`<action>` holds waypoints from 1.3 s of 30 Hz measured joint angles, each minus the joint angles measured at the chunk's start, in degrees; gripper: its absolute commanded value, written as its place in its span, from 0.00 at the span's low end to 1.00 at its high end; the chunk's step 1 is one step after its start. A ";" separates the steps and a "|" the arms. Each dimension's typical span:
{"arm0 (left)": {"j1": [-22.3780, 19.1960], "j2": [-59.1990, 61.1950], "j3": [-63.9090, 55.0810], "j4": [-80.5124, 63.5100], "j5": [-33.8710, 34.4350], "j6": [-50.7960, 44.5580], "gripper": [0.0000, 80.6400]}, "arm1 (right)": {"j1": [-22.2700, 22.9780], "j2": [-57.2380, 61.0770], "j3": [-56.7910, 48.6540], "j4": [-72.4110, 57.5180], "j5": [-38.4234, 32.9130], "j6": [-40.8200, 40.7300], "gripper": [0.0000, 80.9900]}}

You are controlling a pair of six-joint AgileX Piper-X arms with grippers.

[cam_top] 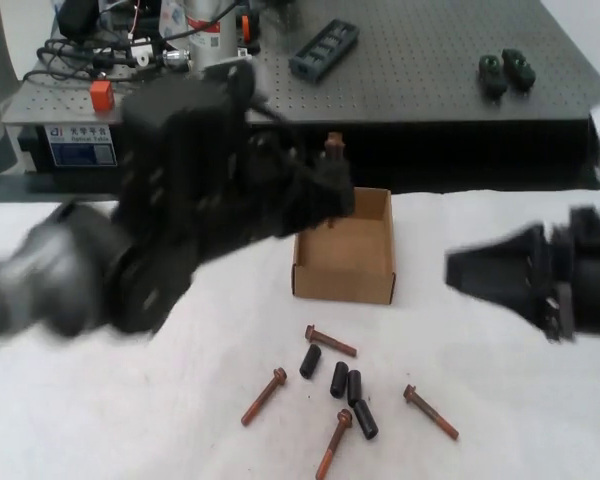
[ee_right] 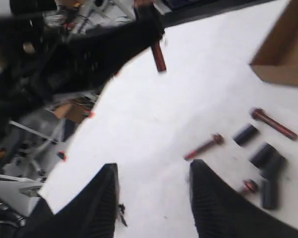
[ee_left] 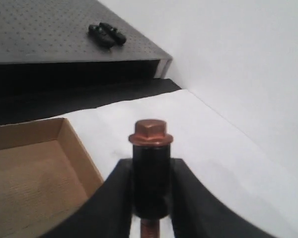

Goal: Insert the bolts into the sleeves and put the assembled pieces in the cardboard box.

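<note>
**Sleeved bolt held by the box**

High view: the left gripper point(cam_top: 330, 195) holds a copper bolt point(cam_top: 333, 145) above the cardboard box's point(cam_top: 345, 285) far corner; loose bolts point(cam_top: 263, 395) and loose sleeves point(cam_top: 338, 378) lie on the white cloth point(cam_top: 100, 425); left wrist view: its fingers point(ee_left: 118, 198) clamp the black sleeve point(ee_left: 150, 183) around that bolt; right wrist view: the right gripper point(ee_right: 151, 173) gapes, empty.

text: none legible | blue label point(cam_top: 78, 146) on dark box point(cam_top: 30, 146), back left | print too small to read
</note>
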 measured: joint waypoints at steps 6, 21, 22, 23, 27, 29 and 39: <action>2.05 24.50 -28.65 20.15 -2.12 -2.68 0.01 | -1.07 -2.99 0.00 12.67 8.20 -4.55 0.42; 2.00 58.46 -73.97 54.69 -1.90 -2.70 0.33 | 3.07 3.58 0.00 19.66 27.64 -15.25 0.42; 2.00 58.44 -74.03 54.95 -1.90 -2.70 0.34 | 3.90 5.75 0.00 18.68 28.55 -15.82 0.42; 2.00 58.44 -74.18 55.08 -1.78 -2.70 0.34 | 4.72 8.65 0.00 17.48 29.44 -16.64 0.42; 2.00 58.44 -74.79 55.07 0.00 -2.70 0.32 | 7.46 20.13 -2.35 13.79 31.99 -19.03 0.42; 2.29 57.92 -74.78 56.67 2.76 -3.34 0.32 | 9.56 28.99 -6.90 12.74 35.02 -21.86 0.42; 2.93 38.57 -67.51 68.02 -11.89 8.41 0.32 | 14.39 47.04 -17.59 13.08 42.13 -31.43 0.33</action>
